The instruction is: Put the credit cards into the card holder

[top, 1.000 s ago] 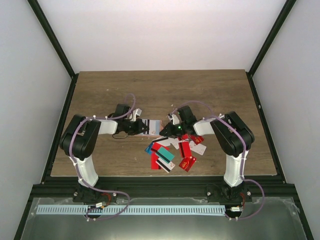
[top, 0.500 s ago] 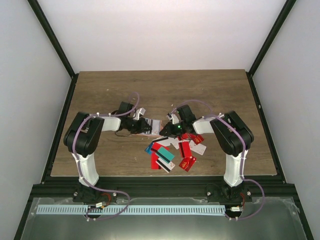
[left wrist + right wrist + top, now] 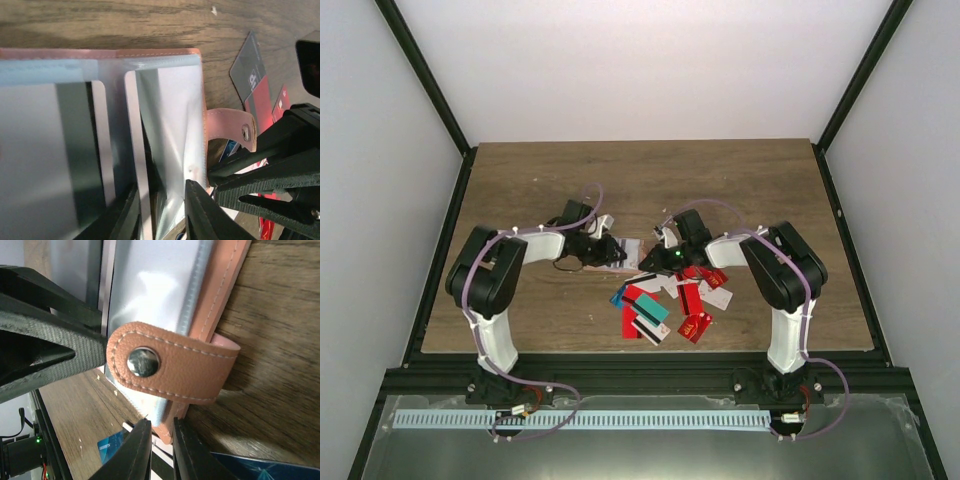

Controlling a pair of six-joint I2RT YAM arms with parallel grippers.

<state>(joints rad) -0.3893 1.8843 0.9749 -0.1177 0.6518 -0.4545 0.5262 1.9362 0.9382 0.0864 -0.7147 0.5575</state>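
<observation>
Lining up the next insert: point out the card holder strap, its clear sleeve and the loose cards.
card holder strap [image 3: 143, 361]: right wrist view, metal snap.
card holder sleeve [image 3: 170, 115]: left wrist view, bare plastic.
credit cards [image 3: 695, 326]: top view, near red card.

Top view looks down on the whole worktop [image 3: 720, 170] from the near side. Both wrist views crowd the card holder [image 3: 170, 100].

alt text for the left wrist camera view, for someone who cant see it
An open salmon card holder fills the view on a wooden table, pale cards in its clear sleeves. The left hand straddles a sleeve edge at the bottom, and the right hand is part open at the holder's right edge below its snap strap. Red credit cards lie beyond.
</observation>
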